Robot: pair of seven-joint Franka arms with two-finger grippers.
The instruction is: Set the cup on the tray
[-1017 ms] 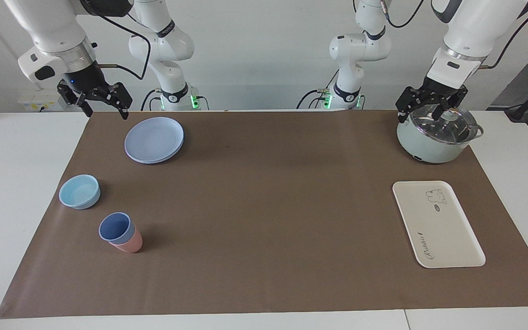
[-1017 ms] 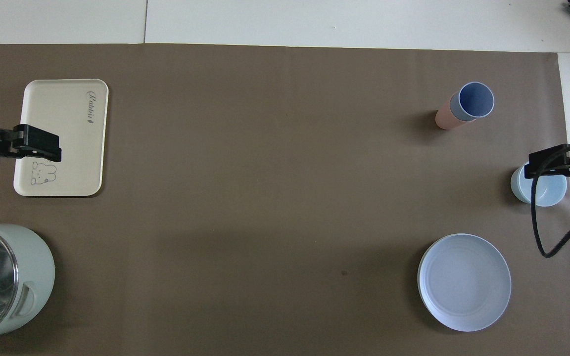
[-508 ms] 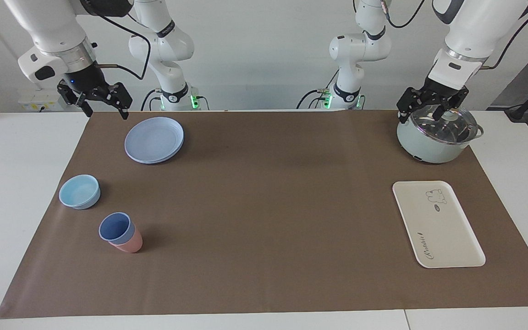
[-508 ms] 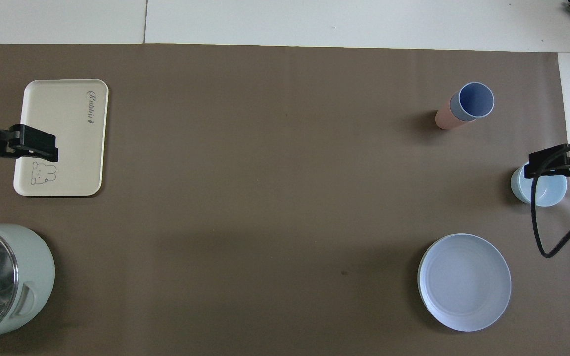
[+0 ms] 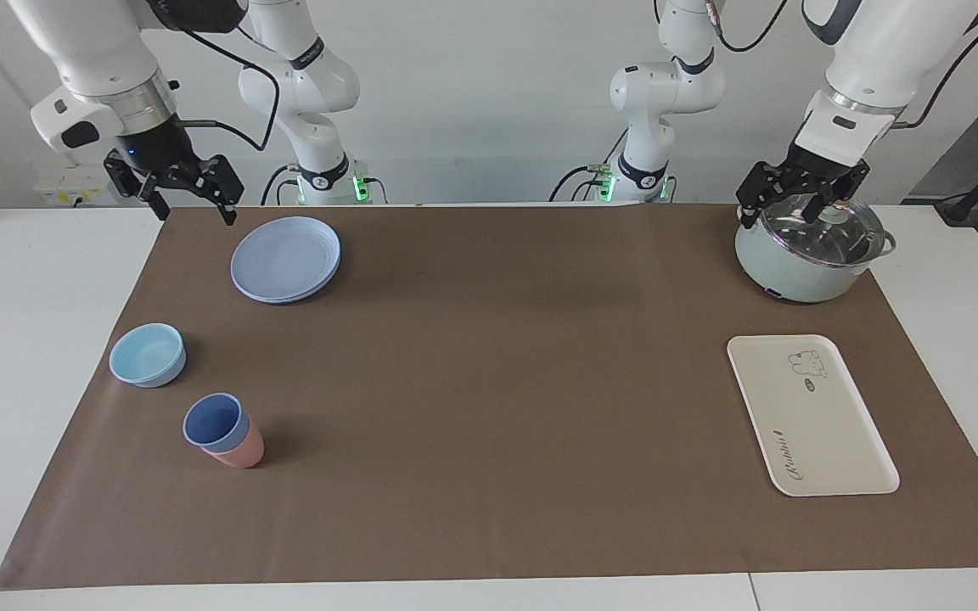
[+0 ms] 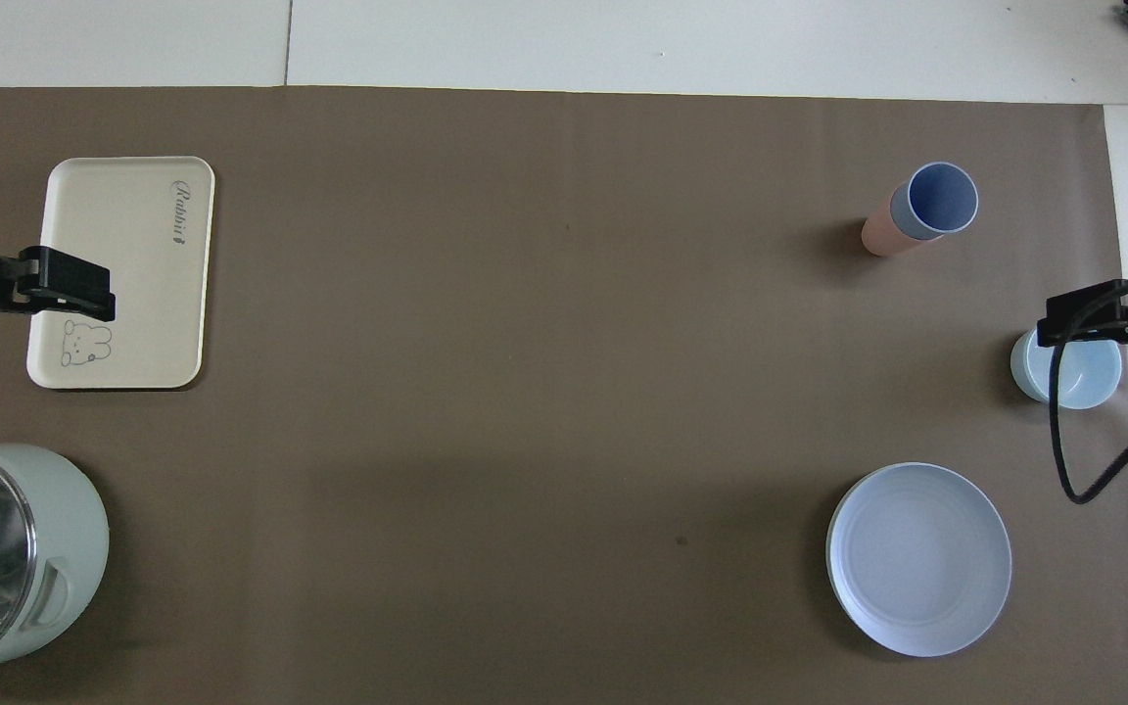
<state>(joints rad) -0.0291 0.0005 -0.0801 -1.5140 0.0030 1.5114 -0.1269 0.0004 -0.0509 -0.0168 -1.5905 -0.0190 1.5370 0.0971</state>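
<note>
The periwinkle-blue cup (image 5: 214, 422) (image 6: 935, 199) sits nested inside a salmon-pink cup (image 5: 238, 452) (image 6: 881, 235), toward the right arm's end of the table and far from the robots. The cream-white tray (image 5: 812, 416) (image 6: 123, 245) lies flat and bare toward the left arm's end. My right gripper (image 5: 194, 208) is open and empty, up in the air beside the blue plates. My left gripper (image 5: 778, 214) is open and empty, raised near the tray. In the overhead view one of its fingers (image 6: 70, 294) overlaps the tray's edge.
Stacked round blue plates (image 5: 285, 257) (image 6: 918, 558) lie near the robots at the right arm's end. A light-blue bowl (image 5: 148, 355) (image 6: 1078, 377) stands between the plates and the cups. A pale-green pot with a glass lid (image 5: 812, 250) (image 6: 6, 558) stands near the robots at the left arm's end.
Both grippers have shifted only slightly in the air. The cups, tray and other things have not moved.
</note>
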